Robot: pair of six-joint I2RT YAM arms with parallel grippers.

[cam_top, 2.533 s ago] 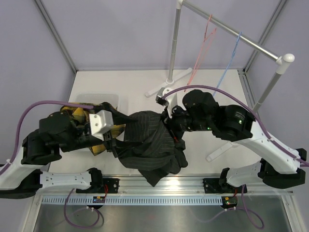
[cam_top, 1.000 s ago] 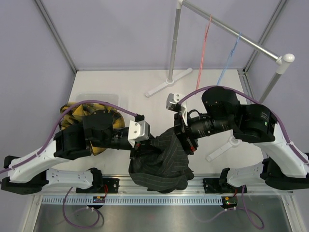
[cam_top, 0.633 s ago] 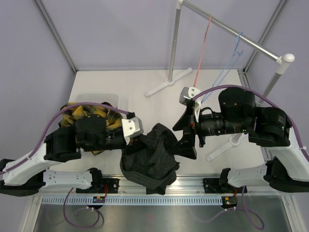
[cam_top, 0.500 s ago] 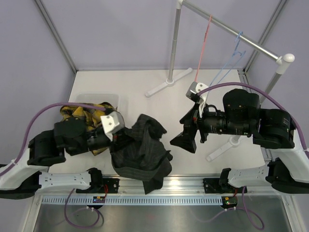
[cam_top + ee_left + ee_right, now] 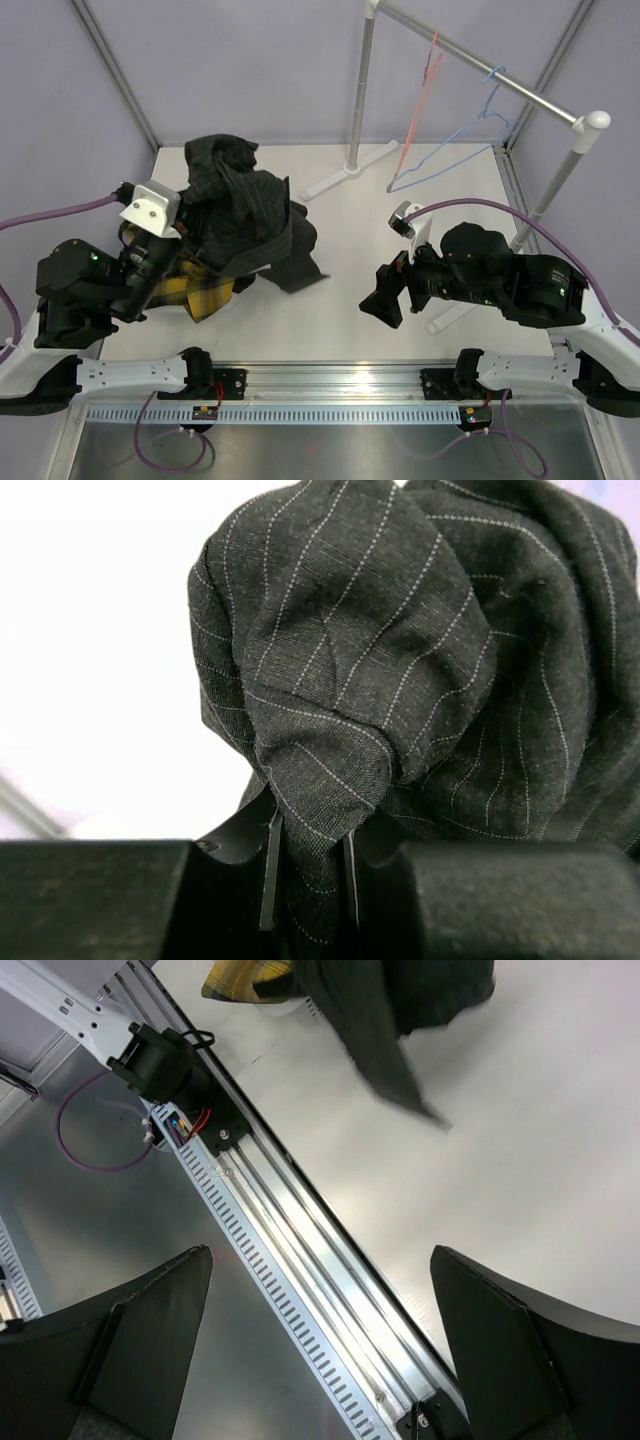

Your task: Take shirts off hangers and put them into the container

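Observation:
My left gripper (image 5: 305, 830) is shut on a fold of the black pinstriped shirt (image 5: 400, 660). From above, that shirt (image 5: 245, 215) hangs bunched at the table's left, draped over the yellow plaid shirt (image 5: 205, 290). The container is hidden under both shirts and my left arm. My right gripper (image 5: 383, 300) stands open and empty to the right of centre, its fingers wide apart (image 5: 320, 1252) over the white table top. The pink hanger (image 5: 420, 100) and the light blue hanger (image 5: 450, 160) hang bare on the rail.
The metal rail (image 5: 480, 65) crosses the back right on white stands, with one foot (image 5: 340, 175) at the back centre and another (image 5: 450, 315) under my right arm. An aluminium track (image 5: 330, 375) runs along the near edge.
My right gripper opened, let go of the black shirt and drew back to the right. My left gripper carried the shirt from front centre to the left, over the yellow plaid shirt.

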